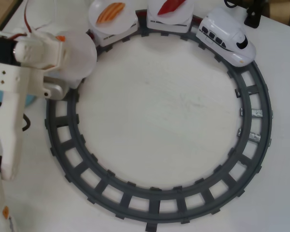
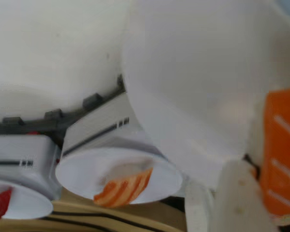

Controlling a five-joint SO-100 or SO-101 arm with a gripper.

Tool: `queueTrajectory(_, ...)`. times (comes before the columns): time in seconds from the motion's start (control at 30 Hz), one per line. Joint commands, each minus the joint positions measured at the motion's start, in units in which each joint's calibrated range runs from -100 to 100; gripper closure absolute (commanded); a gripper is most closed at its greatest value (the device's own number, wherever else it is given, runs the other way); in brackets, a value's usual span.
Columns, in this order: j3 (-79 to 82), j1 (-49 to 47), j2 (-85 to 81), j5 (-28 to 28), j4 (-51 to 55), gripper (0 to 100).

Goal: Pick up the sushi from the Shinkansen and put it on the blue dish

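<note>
At the near left of the overhead view, the white arm point(image 1: 9, 111) is seen reaching toward the far left, where the gripper point(image 1: 58, 41) is positioned over the rearmost white dish point(image 1: 84, 55) of the Shinkansen point(image 1: 227, 36). In the wrist view, the sushi point(image 2: 280, 164) is seen pressed against a white finger point(image 2: 239, 198) at the right edge; whether it is clamped cannot be told. Farther along the grey track point(image 1: 154, 205), a paler orange striped piece point(image 1: 110, 12) and a dark red piece point(image 1: 171, 6) are carried on the next two dishes. The locomotive is located at the far right. A blue sliver point(image 1: 31, 100) is visible beside the arm.
</note>
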Motion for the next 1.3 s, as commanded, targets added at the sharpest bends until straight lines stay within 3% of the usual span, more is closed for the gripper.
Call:
queueTrajectory(0.0,-4.41,-0.65,-0.98,-0.83,0.66,97)
queueTrajectory(0.53,-5.04,-3.2,-1.89,-1.72,1.51,97)
queueTrajectory(0.83,-11.35,-7.34,-3.05,-7.68,16.12,97)
queueTrajectory(1.27,-11.53,-13.68,-3.13,-16.94,16.97,97)
